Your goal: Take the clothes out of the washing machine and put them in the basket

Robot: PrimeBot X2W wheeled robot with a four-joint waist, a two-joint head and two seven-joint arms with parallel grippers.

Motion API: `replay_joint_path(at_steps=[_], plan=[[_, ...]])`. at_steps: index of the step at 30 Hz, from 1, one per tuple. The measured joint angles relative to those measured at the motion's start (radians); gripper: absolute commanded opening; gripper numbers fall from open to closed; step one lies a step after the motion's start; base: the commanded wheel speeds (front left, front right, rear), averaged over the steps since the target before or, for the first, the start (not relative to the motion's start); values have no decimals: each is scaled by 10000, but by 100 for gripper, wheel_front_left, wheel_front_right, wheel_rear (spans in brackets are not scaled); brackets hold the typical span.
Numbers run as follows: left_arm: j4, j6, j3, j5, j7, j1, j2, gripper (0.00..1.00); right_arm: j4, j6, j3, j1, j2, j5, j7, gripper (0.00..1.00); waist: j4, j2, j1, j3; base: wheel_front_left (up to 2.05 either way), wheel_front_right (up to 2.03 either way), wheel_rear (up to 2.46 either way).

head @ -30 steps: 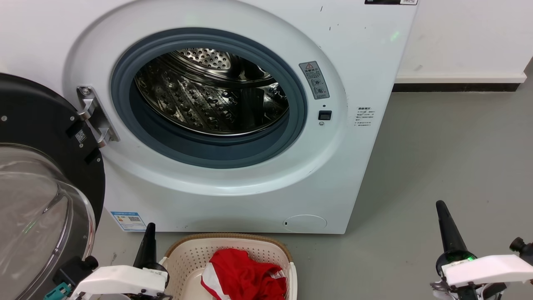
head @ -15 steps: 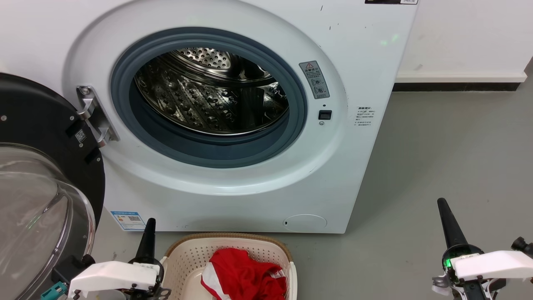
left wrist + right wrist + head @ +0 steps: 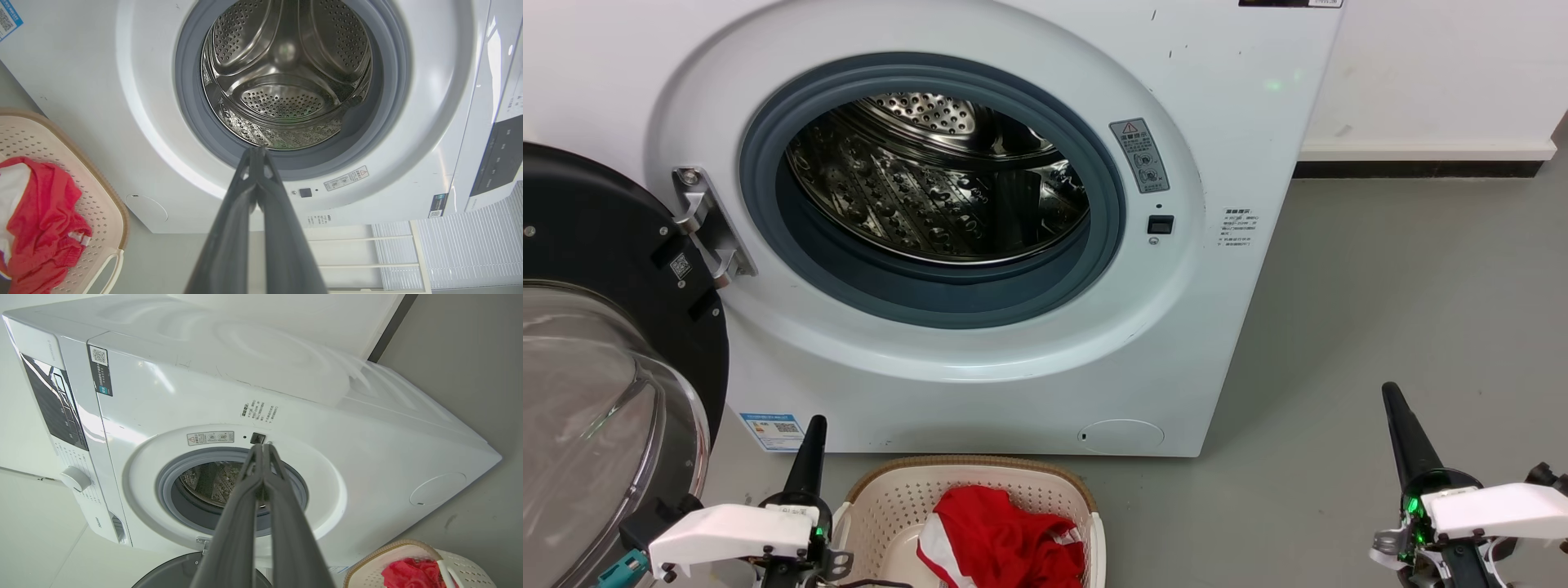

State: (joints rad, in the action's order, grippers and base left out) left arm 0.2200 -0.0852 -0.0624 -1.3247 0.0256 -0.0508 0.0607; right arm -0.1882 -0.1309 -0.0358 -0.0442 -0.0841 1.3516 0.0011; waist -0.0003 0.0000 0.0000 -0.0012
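Left gripper [image 3: 814,425]: fingers pressed together, empty.
Right gripper [image 3: 1390,394]: likewise closed, empty.
Clothes [image 3: 1005,539]: one red heap in basket [image 3: 968,464].
Washing machine [image 3: 1225,327]: door [image 3: 572,229] open.
Stickers: one warning label [image 3: 1139,155], one blue QR label [image 3: 776,431]; text unreadable.

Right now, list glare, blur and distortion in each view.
Head view: sharp, reflections streak the glass door. Left wrist view: wide-angle bows the washing machine; left fingers soft up close. Right wrist view: machine skewed, sheen on its white panels.
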Motion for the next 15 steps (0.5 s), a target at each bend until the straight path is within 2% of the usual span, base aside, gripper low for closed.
replay_joint_path(at_steps=[15], plan=[[104,-201,-146,-1279,336,-214,-2,0,-224,0,-159,-198,6,1258,353,0,1,0,0,17,0,0,0]])
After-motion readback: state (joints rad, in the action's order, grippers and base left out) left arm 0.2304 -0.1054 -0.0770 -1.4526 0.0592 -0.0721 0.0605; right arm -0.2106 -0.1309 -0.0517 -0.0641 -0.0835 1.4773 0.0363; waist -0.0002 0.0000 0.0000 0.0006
